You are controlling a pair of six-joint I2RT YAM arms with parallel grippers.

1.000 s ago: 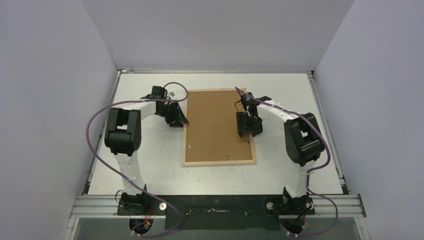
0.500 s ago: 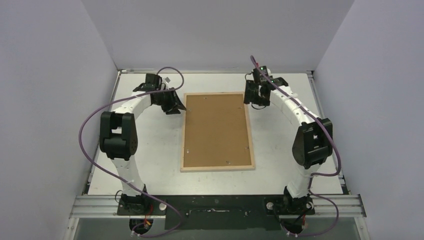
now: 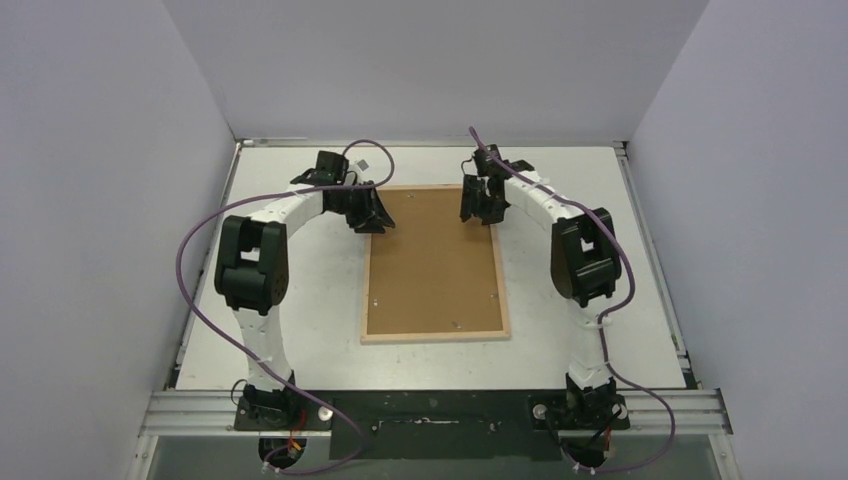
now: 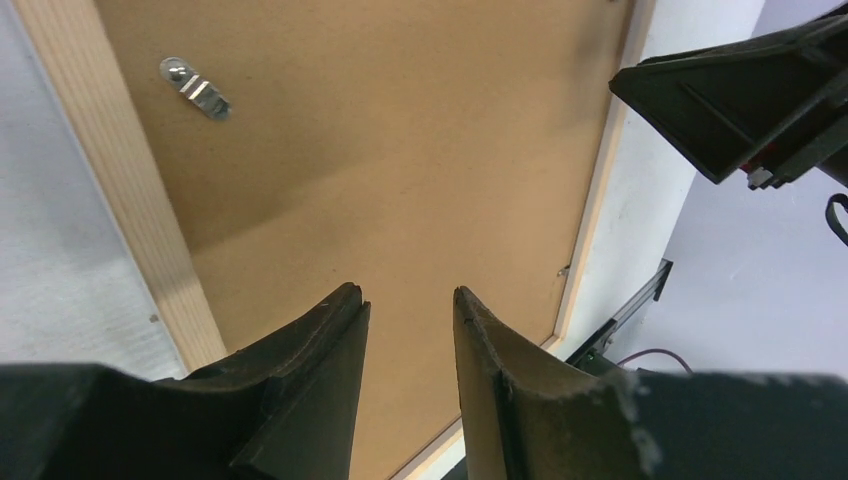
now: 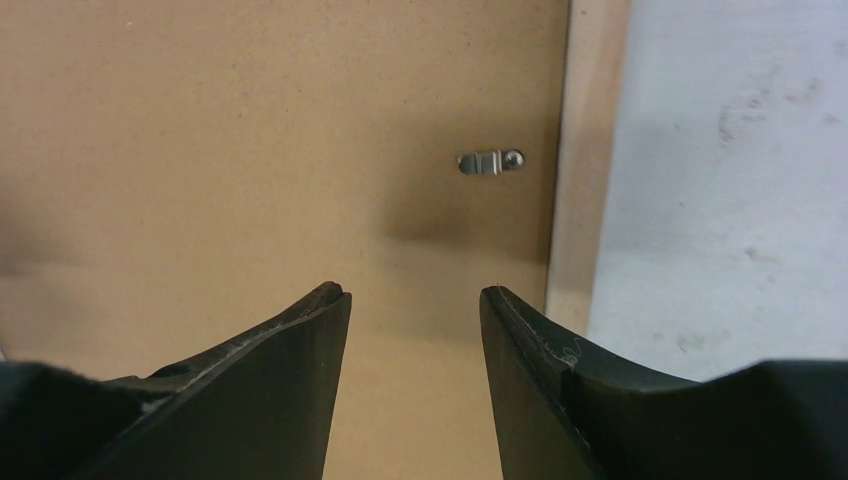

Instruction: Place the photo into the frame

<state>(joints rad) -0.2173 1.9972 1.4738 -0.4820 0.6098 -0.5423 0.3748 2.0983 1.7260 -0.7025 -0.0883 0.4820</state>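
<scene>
Front of the frame (image 3: 436, 337) out of sight, against the table (image 3: 320, 300).

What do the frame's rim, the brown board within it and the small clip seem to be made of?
Frame's rim: pale bare wood, matt, with faint grain lines. Brown board: probably fibreboard, matt, evenly speckled, no grain. Clip: metal, silvery and shiny, held by a round-headed pin or screw.

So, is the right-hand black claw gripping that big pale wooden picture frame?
No, the right gripper has its fingers apart with nothing between them, over the brown backing board inside the pale wooden picture frame.
</scene>
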